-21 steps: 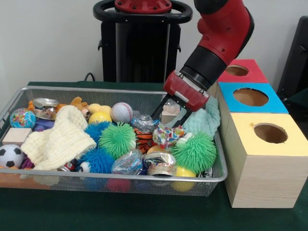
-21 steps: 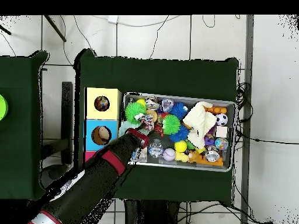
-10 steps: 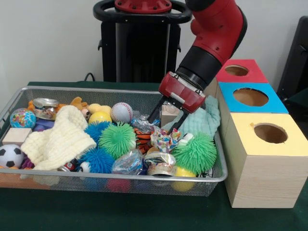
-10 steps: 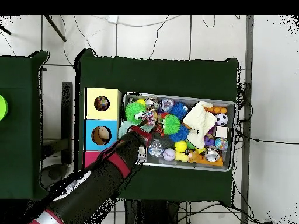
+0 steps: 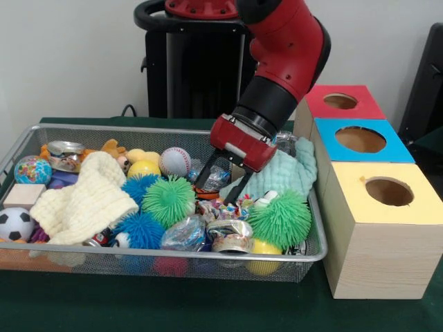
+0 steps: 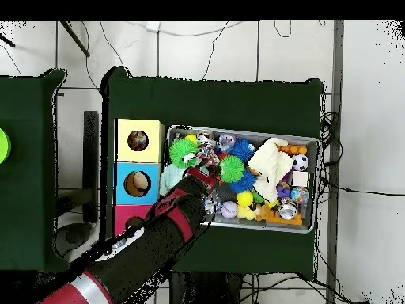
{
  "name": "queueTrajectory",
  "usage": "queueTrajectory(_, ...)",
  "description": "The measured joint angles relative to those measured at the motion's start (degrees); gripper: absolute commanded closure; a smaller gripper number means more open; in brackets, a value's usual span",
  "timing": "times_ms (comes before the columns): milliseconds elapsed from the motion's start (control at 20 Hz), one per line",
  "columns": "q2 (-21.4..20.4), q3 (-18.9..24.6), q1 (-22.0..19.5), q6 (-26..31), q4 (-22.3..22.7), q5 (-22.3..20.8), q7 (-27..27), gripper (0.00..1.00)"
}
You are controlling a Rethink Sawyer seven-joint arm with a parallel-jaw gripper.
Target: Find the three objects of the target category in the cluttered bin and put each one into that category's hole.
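Note:
My gripper (image 5: 217,188) hangs open and empty inside the wire bin (image 5: 173,256), just right of its middle, its fingertips (image 5: 201,180) above a striped tiger toy (image 5: 207,197) and a patterned wrapper. Crinkled clear plastic (image 5: 219,177) lies between the fingers. A mint cloth (image 5: 285,174) is bunched to its right. Around it lie green spiky balls (image 5: 169,200) (image 5: 280,218), blue spiky balls (image 5: 142,229), a baseball (image 5: 174,161) and yellow balls (image 5: 143,168). In the overhead view the arm covers the gripper (image 6: 212,176) near the bin's (image 6: 237,131) left part.
Three wooden boxes with round holes stand beside the bin: yellow-topped (image 5: 408,207), blue-topped (image 5: 394,149), red-topped (image 5: 363,104). A cream knitted cloth (image 5: 86,200), soccer ball (image 5: 14,223), globe ball (image 5: 32,170), wooden block (image 5: 23,196) and crushed cans (image 5: 231,235) fill the bin's other parts.
The gripper has swung left, away from the boxes and toward the bin's middle, and dropped a little. It stays open. The wooden block seen between its fingers is now hidden.

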Motion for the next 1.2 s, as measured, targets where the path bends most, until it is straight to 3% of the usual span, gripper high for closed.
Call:
queueTrajectory(250,0.41,-0.01,-2.38,-1.16,0.01,1.00,0.00,0.00)
queueTrajectory(300,0.41,0.00,-3.03,-1.33,0.00,1.29,0.00,1.00)
queueTrajectory(1200,0.29,0.10,-3.46,-1.62,0.01,1.69,0.00,1.00)
